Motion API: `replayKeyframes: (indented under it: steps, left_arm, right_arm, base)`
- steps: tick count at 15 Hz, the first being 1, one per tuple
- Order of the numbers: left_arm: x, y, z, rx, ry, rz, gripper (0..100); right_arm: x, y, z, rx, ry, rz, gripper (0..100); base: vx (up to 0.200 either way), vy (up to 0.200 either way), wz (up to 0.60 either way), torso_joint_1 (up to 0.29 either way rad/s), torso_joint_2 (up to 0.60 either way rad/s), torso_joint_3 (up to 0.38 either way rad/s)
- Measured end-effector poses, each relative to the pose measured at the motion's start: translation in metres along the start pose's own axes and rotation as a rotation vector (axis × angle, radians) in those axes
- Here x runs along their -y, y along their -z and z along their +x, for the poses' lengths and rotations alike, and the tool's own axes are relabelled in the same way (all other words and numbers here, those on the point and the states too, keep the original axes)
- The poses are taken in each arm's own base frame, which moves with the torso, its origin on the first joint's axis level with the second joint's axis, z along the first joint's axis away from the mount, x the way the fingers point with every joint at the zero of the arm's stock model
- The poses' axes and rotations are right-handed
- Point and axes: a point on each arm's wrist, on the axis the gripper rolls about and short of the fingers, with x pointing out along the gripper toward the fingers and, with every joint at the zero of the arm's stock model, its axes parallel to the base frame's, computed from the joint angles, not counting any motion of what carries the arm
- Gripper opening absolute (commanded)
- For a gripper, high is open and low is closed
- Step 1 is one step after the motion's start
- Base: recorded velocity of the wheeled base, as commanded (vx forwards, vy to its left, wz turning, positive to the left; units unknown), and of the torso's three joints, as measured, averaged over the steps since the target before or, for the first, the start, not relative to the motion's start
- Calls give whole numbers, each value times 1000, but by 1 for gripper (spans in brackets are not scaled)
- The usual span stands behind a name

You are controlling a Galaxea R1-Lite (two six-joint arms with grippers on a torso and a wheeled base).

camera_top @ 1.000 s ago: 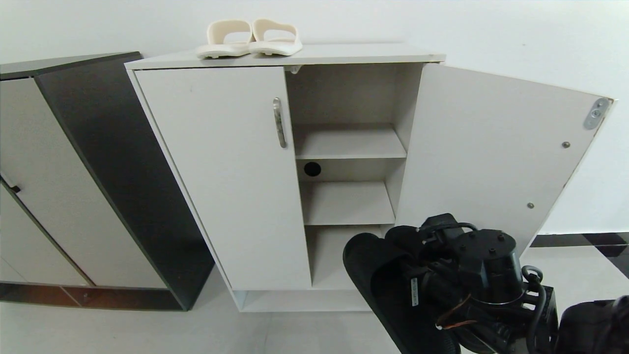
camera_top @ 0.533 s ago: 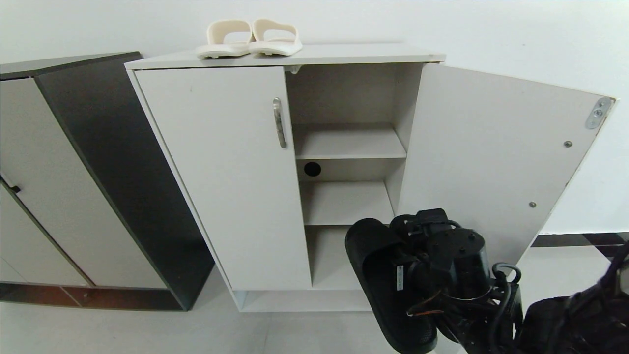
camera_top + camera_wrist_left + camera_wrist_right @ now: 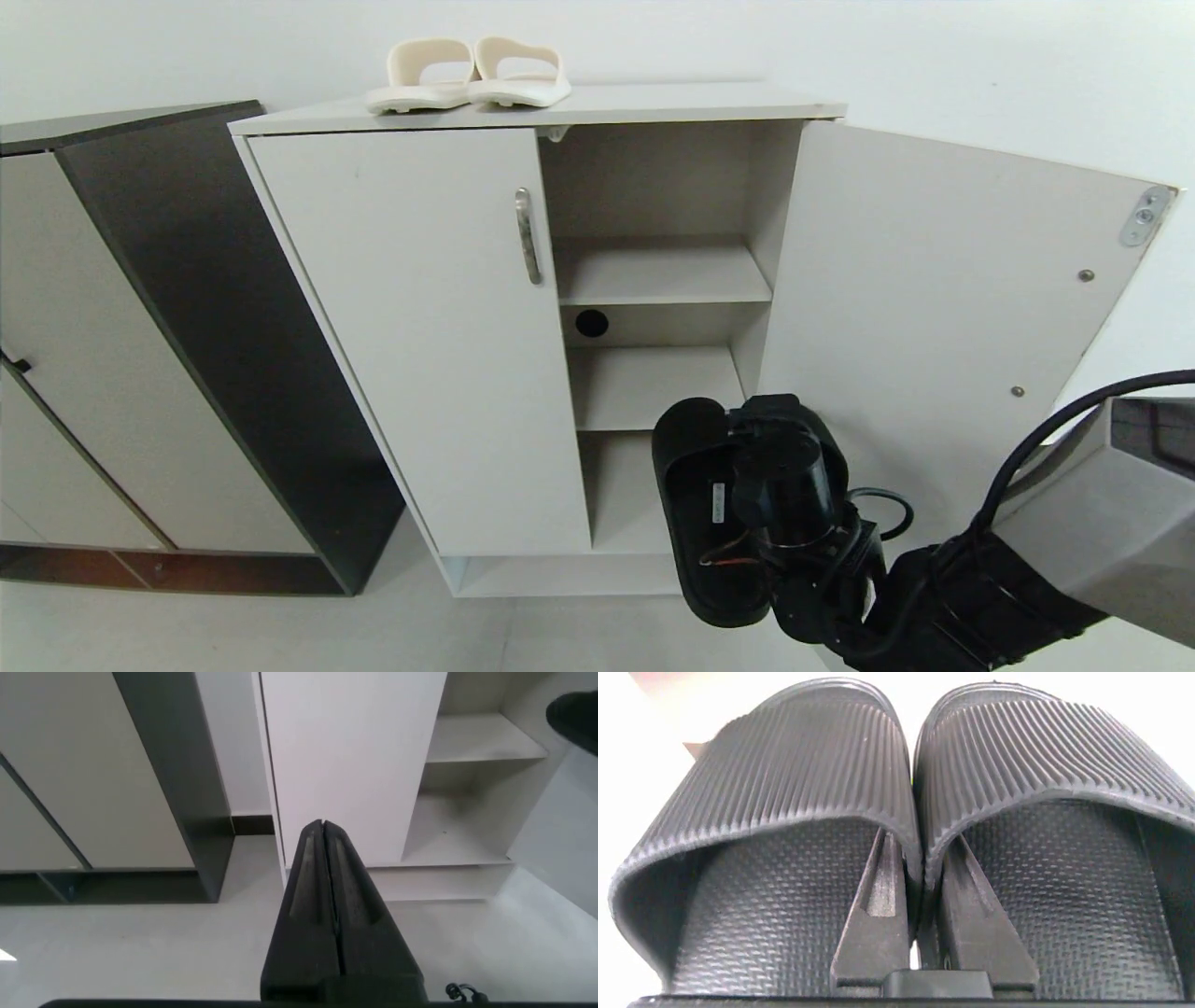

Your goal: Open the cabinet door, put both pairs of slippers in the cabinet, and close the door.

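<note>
Black slippers (image 3: 785, 784): 2 slides of matte rubber, with broad straps ribbed in fine parallel ridges and footbeds stamped with a small diamond grain, set side by side with inner edges touching. Right gripper (image 3: 921, 873): 2 narrow, wedge-shaped black fingers (image 3: 876, 910), 1 slid under each strap, closed narrowly on the paired inner edges and holding both slides at once. Right arm: entering from the lower right of the head view, wrist cylinder laid over the slides and aimed at the cabinet opening. Held pair (image 3: 686, 467): long, rounded, dark outline, hanging before the lowest compartment (image 3: 621, 495), just ahead of the gripper. White cabinet (image 3: 653, 98): flat, smooth laminate boards with square edges. Open door (image 3: 934, 308): swung wide, just right of the gripper, with a metal hinge plate at its upper corner. Closed door (image 3: 420, 336): left of the gripper, with a slim vertical metal handle (image 3: 528, 235). 2 plain shelves, (image 3: 663, 275) and (image 3: 653, 387): above the gripper, with a round hole (image 3: 591, 324) in the back panel between them. Cream slippers (image 3: 470, 73): smooth, moulded pair with wide arched straps, lying side by side on the cabinet top, well above and left of the right gripper. Left gripper (image 3: 322, 831): 2 long, tapered black fingers pressed flat together with nothing between, angled down over pale floor toward the cabinet base. Dark-sided cabinet (image 3: 215, 327): farther left, beside the white one.
</note>
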Motion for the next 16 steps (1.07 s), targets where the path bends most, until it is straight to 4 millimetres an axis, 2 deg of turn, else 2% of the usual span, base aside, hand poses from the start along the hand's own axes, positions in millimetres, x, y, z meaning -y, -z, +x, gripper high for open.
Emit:
replayKeyframes:
  steps: [7,10,16]
  left_arm:
    - [0,0,0,-1,0,1,0]
    - [0,0,0,-2,-1,1,0]
    - [0,0,0,-2,11,1,0]
  right_arm:
    - [-1,2,32,19,83,26,0]
    - [-3,9,35,6,-36,38,0]
    - [-8,20,41,0,-52,16,0]
  base:
    - [0,0,0,0,0,0]
    - [0,0,0,0,0,0]
    - [0,0,0,0,0,0]
